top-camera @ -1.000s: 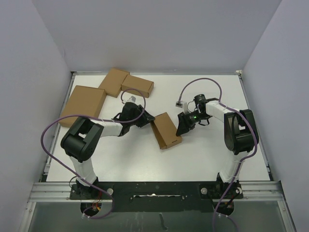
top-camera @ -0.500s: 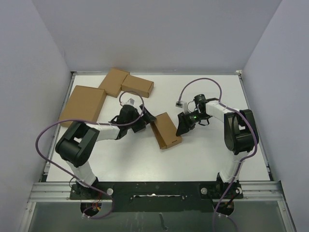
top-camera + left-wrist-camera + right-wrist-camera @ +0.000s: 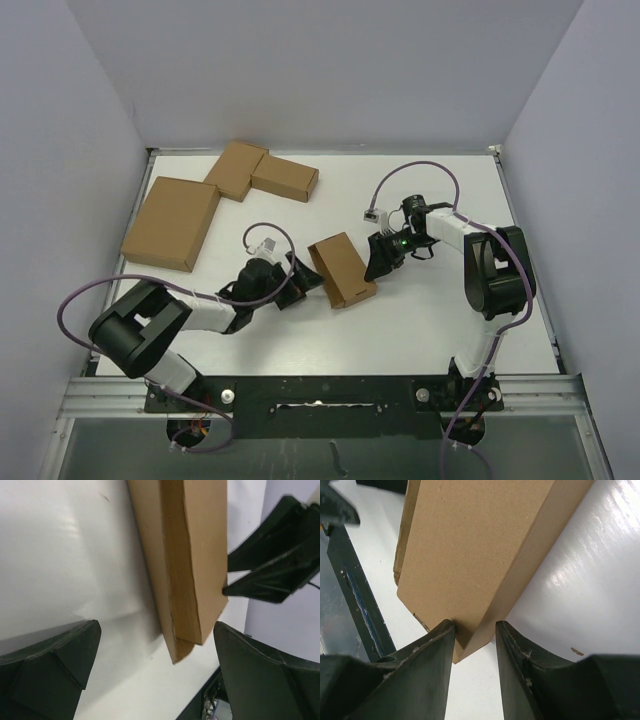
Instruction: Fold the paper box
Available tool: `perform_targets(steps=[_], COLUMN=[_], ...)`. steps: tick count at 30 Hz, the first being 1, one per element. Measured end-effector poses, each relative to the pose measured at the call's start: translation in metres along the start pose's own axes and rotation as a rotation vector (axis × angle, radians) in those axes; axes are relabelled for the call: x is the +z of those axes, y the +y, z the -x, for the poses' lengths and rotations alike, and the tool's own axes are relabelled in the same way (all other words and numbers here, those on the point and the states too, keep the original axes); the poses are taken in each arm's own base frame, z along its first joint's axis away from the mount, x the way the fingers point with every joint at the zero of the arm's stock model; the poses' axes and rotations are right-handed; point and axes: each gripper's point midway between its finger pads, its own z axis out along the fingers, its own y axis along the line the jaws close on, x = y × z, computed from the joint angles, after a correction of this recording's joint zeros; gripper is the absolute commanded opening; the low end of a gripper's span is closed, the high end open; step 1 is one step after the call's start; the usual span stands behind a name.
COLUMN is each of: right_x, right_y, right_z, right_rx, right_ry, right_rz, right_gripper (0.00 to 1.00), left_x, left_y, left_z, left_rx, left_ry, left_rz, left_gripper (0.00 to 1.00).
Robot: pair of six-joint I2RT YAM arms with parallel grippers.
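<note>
As the box (image 3: 342, 270) at frame centre is still open along its left long side, folding looks unfinished. A seam at one end, low in the left wrist view, seems to gape and may need pressing. The right gripper (image 3: 381, 262) pinches the box's right corner between narrow fingers (image 3: 432, 652). The left gripper (image 3: 297, 287), fingers wide, lies just left of the box, apart.
</note>
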Motion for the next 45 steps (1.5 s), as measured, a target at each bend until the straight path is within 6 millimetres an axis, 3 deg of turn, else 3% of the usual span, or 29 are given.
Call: perform_targets(steps=[6,14,33,41,45], right_x=[0.0,0.0,0.0,0.0,0.0], right_y=[0.0,0.0,0.0,0.0,0.0], right_z=[0.0,0.0,0.0,0.0,0.0], right_rx=[0.0,0.0,0.0,0.0,0.0], right_ry=[0.0,0.0,0.0,0.001,0.001], right_rz=[0.0,0.0,0.0,0.0,0.0], right_gripper=[0.37,0.37,0.38,0.37,0.37], left_x=[-0.003,0.002,0.008,0.016,0.017], left_y=[-0.027,-0.023,-0.044,-0.038,-0.038], left_z=[-0.045,-0.065,-0.075,-0.079,-0.08], left_rx=[-0.015,-0.086,-0.163,-0.172,-0.17], left_ry=[0.062,0.055,0.057,0.065,0.07], left_rz=[-0.069,0.038,0.087,0.133,0.144], left_gripper=[0.93,0.74,0.56,0.54,0.47])
